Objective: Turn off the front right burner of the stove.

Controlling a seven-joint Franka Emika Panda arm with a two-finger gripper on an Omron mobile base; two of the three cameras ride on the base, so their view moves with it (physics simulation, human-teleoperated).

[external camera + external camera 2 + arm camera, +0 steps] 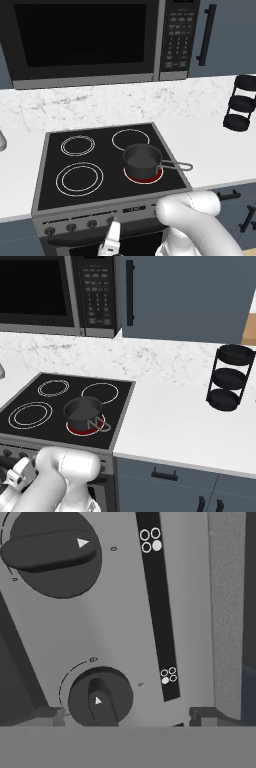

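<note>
The hand (111,244) sits at the bottom edge of the left base view, low in front of the stove (50,172), its white fingers spread wide with nothing between them. In the hand view two dark finger tips (47,716) rise at the lower left and lower right, well apart, either side of a round dark knob (100,698) with a raised bar grip and a small white arrow; neither tip touches it. Above it, at the upper left of that frame, is a second knob (52,551), larger in the picture, its bar lying crosswise with the arrow pointing toward the frame's right. Both sit on a smooth matte grey steel panel (125,627), beside a narrow black strip (157,607) printed with little clusters of four white rings. Beyond the panel, the stove top is flat glossy black glass with thin white-ringed round zones. The front right burner (144,175), near the middle of the left base view, glows red, and on it stands a small dark grey metal saucepan (141,159) with a straight round wall and a thin looped wire handle pointing right. The table (185,426) to either side is plain white, backed by a pale veined marble wall. At the right stands a black three-tier round rack (229,378), and along the top are a glossy black microwave (85,37) and slate-blue cabinet doors (190,296) with dark bar handles.
</note>
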